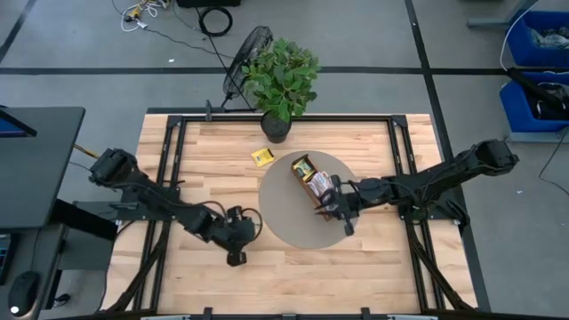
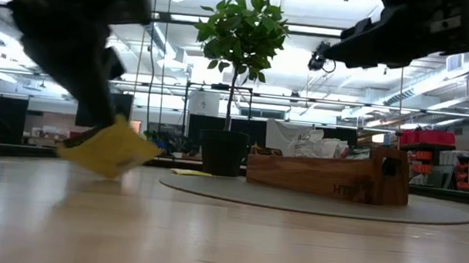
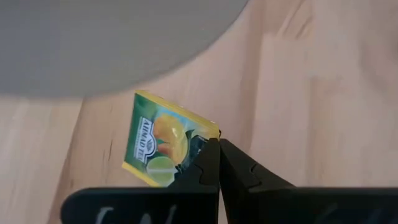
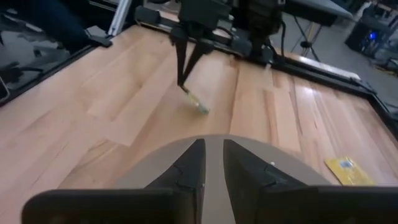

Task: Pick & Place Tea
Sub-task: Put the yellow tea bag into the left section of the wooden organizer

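Observation:
My left gripper (image 3: 219, 144) is shut on a yellow-and-green tea packet (image 3: 160, 146) above the bare wood, just off the near left rim of the round grey mat (image 1: 293, 222). The low view shows this packet (image 2: 109, 150) hanging tilted a little above the table. A long wooden box (image 1: 316, 185) holding more tea packets lies on the mat. My right gripper (image 4: 213, 163) hovers over the box's near end with a narrow gap between its fingers and nothing in it. Another yellow packet (image 1: 261, 157) lies flat on the wood near the plant pot. My left gripper pinches the packet at one corner (image 3: 210, 132) between its two fingertips. The fingers slant downward from the table's left. The packet hangs tilted below the fingers, clear of the table.
A potted green plant (image 1: 280, 76) stands at the table's far edge, behind the mat. A black metal frame (image 1: 169, 142) runs along the table's sides. Bare wood lies in front of the mat and to its left.

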`<control>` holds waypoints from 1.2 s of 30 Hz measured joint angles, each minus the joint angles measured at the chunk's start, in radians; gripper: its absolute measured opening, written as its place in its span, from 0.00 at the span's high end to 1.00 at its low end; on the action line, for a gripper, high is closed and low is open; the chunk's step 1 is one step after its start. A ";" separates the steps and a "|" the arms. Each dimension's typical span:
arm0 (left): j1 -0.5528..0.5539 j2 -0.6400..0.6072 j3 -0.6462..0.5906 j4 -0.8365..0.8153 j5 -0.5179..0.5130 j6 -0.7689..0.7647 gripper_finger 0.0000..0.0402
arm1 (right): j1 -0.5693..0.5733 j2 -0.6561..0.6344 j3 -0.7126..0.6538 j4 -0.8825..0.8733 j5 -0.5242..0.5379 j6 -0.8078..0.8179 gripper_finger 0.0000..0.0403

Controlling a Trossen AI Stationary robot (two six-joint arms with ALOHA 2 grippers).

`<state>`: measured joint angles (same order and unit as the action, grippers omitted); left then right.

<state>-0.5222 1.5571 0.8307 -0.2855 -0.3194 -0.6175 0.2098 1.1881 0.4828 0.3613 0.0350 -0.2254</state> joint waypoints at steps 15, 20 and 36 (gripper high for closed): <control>0.200 -0.001 0.076 0.190 0.207 0.377 1.00 | 0.027 0.197 0.000 0.204 0.039 -0.117 0.58; 0.246 -0.002 0.135 0.185 0.270 0.465 1.00 | 0.027 0.297 0.013 0.331 0.038 -0.164 0.48; 0.296 -0.002 0.147 0.227 0.300 0.562 1.00 | 0.025 0.377 0.187 0.153 0.094 -0.147 0.48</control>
<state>-0.2263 1.5555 0.9779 -0.0589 -0.0194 -0.0553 0.2348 1.5654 0.6697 0.5144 0.1286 -0.3725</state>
